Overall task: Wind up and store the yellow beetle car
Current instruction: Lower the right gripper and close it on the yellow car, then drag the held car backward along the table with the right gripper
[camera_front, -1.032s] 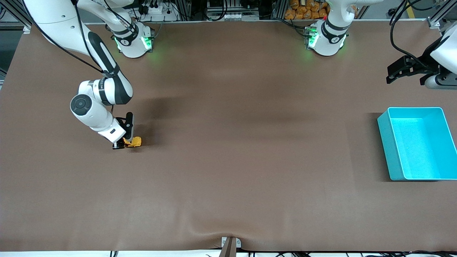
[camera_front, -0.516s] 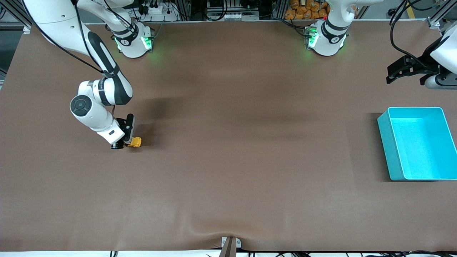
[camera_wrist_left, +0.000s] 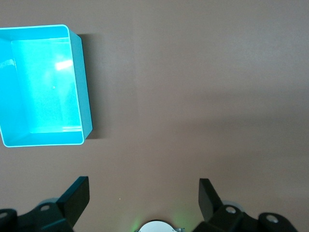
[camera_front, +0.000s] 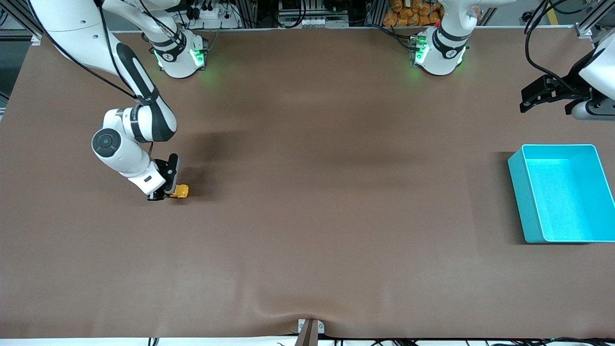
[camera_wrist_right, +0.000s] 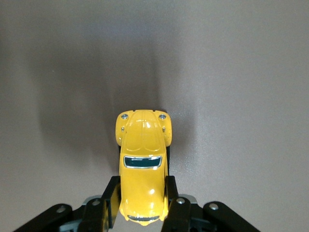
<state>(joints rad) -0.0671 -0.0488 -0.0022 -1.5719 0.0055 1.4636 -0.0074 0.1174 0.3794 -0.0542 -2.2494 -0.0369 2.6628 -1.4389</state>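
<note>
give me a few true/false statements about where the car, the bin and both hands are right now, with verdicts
1. The right hand is shut on the yellow beetle car, gripping its sides. True.
2. The yellow beetle car already lies inside the cyan bin. False: the car is on the table toward the right arm's end, while the bin stands toward the left arm's end with nothing in it.
3. The left hand is open and holds nothing. True.
4. The left hand is reaching into the bin. False: that arm waits above the table, its hand clear of the bin.
5. The cyan bin is tipped on its side. False: it stands upright, open upward.
</note>
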